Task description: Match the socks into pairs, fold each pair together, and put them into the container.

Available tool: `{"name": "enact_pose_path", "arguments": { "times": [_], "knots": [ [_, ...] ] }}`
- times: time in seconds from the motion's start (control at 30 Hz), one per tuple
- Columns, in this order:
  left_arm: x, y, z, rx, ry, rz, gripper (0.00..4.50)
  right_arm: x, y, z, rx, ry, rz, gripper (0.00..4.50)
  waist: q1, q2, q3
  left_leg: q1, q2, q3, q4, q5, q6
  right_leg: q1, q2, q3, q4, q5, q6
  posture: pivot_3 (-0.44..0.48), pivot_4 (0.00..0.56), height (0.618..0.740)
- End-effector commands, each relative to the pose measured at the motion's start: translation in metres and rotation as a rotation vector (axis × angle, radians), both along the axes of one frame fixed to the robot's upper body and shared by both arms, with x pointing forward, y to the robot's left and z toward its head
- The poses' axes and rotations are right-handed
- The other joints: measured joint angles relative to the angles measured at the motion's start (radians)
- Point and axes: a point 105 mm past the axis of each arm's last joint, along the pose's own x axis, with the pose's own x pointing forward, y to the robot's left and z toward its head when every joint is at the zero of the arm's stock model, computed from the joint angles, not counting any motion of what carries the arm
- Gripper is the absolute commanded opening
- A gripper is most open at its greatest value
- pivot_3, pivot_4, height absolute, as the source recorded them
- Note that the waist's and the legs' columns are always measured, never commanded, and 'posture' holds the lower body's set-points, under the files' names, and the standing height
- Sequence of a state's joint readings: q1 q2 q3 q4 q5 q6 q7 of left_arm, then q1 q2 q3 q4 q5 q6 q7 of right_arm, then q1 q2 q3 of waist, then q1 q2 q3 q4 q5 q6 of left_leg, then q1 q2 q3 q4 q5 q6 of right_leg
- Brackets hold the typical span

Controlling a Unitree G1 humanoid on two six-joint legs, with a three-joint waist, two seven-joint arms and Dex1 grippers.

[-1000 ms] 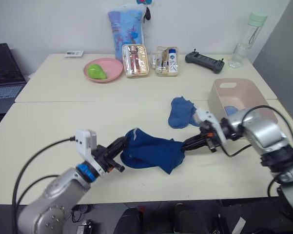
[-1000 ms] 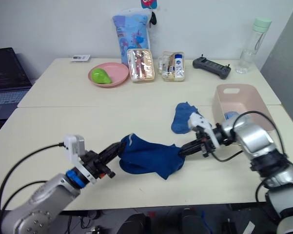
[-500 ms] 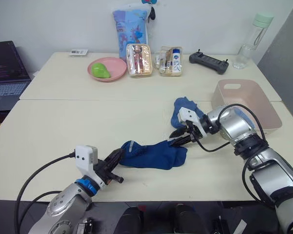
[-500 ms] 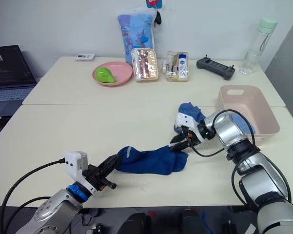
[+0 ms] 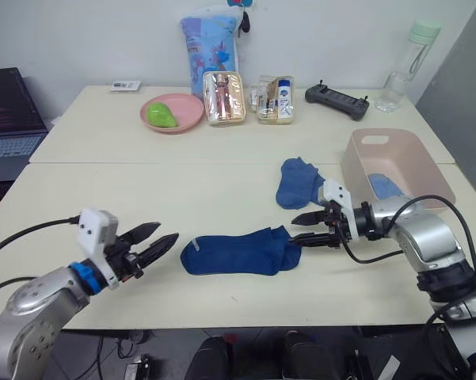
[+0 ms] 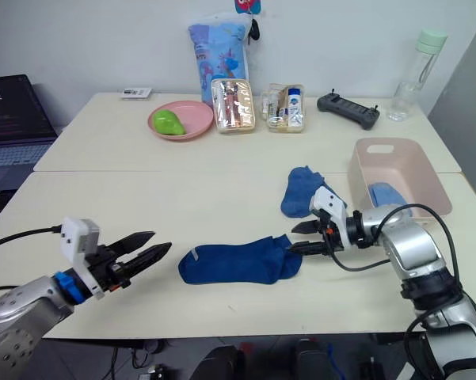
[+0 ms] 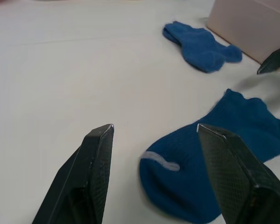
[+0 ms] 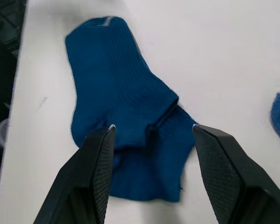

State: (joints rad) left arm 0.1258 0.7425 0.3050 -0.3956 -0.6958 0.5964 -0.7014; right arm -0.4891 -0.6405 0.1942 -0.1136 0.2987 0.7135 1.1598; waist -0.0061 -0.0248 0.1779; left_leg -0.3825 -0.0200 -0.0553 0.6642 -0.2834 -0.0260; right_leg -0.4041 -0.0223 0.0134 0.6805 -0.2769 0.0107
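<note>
Two dark blue knit socks (image 5: 239,252) lie stacked flat on your cream tabletop (image 5: 103,198), one over the other, and they serve as the landmark for everything else. Your left gripper (image 5: 157,242) hovers just beside the toe end of this pair, not touching it; its jaws are spread wide and hold nothing. Your right gripper (image 5: 304,229) sits at the cuff end of the pair, its lower black finger right at the fabric edge; I cannot tell whether it touches. Its jaws are also parted and grip nothing. In the right wrist view, the two cuffs (image 8: 149,130) of the pair overlap unevenly.

Beyond the pair's cuff end, a medium blue knit sock (image 5: 297,182) lies crumpled on the tabletop, apart from the pair. Farther out past the right gripper stands the pale pink rectangular plastic tub (image 5: 392,158) with a handle slot, and a light blue sock (image 5: 384,187) rests inside it.

Well behind the pair, along the far side of the tabletop, you have a round pink plate (image 5: 172,113) carrying a green fruit (image 5: 158,116), two clear zip pouches (image 5: 245,96) of toiletries, a tall pale blue printed bag (image 5: 208,41), a black handheld controller (image 5: 336,101) and a clear water bottle with a green cap (image 5: 401,63).
</note>
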Motion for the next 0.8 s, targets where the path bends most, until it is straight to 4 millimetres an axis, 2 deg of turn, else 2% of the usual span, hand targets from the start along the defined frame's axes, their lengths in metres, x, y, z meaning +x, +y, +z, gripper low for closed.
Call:
{"name": "enact_pose_path", "arguments": {
  "times": [0.03, 0.13, 0.3, 0.4, 0.63, 0.67, 0.73, 0.8],
  "knots": [
    [0.008, -0.003, -0.017, 0.093, 0.042, -0.063, 2.97, 0.000, 0.006, 0.002, 0.041, -0.041, -0.052, 2.80, -0.001, 0.000, 0.000, 0.000, 0.000, 0.000, 0.000, 0.000, 0.000, 0.000, 0.000, 0.000, 0.000, 0.000, 0.000, 0.000, 0.150, 0.740],
    [0.011, 0.001, -0.026, 0.130, 0.056, -0.070, 2.97, 0.004, 0.009, -0.001, 0.063, -0.055, -0.105, 2.80, -0.011, 0.000, 0.000, 0.000, 0.000, 0.002, 0.000, 0.000, 0.000, -0.001, 0.000, 0.002, 0.000, 0.000, 0.000, 0.000, 0.150, 0.740],
    [0.010, 0.003, -0.035, 0.132, 0.088, -0.096, 2.97, -0.005, 0.021, -0.010, 0.076, -0.030, -0.114, 2.80, -0.012, 0.000, 0.000, 0.000, 0.001, 0.000, 0.000, 0.000, 0.000, -0.001, 0.000, 0.000, 0.000, 0.000, 0.000, 0.000, 0.150, 0.740],
    [0.009, -0.004, -0.039, 0.122, 0.102, -0.132, 2.39, -0.006, 0.025, -0.014, 0.070, -0.026, -0.114, 2.80, -0.012, 0.000, 0.000, 0.000, 0.001, 0.000, 0.000, 0.000, 0.000, -0.001, 0.000, 0.001, 0.000, 0.000, 0.000, 0.000, 0.150, 0.740],
    [0.004, -0.013, -0.045, 0.106, 0.118, -0.166, 0.18, -0.012, 0.030, -0.017, 0.074, 0.010, -0.081, 2.80, -0.012, 0.000, 0.000, 0.000, 0.001, 0.000, 0.000, 0.000, 0.000, -0.001, 0.000, 0.001, 0.000, 0.000, 0.000, 0.000, 0.150, 0.740],
    [0.004, -0.013, -0.046, 0.106, 0.120, -0.166, 0.00, -0.015, 0.030, -0.018, 0.078, 0.024, -0.067, 2.43, -0.012, 0.000, 0.000, 0.000, 0.001, 0.000, 0.000, 0.000, 0.000, -0.001, 0.000, 0.000, 0.000, 0.000, 0.000, 0.000, 0.150, 0.740],
    [0.002, -0.014, -0.046, 0.095, 0.123, -0.171, 0.00, -0.017, 0.031, -0.017, 0.081, 0.029, -0.053, 1.92, -0.012, 0.000, 0.000, 0.000, 0.001, 0.000, 0.000, 0.000, 0.000, -0.001, 0.000, 0.000, 0.000, 0.000, 0.000, 0.000, 0.150, 0.740],
    [-0.001, -0.014, -0.046, 0.086, 0.126, -0.172, 0.00, -0.016, 0.030, -0.016, 0.082, 0.030, -0.055, 1.16, -0.012, 0.000, 0.000, 0.000, 0.001, 0.000, 0.000, 0.000, 0.000, -0.001, 0.000, 0.001, 0.000, 0.000, 0.000, 0.000, 0.150, 0.740]
  ]
}}
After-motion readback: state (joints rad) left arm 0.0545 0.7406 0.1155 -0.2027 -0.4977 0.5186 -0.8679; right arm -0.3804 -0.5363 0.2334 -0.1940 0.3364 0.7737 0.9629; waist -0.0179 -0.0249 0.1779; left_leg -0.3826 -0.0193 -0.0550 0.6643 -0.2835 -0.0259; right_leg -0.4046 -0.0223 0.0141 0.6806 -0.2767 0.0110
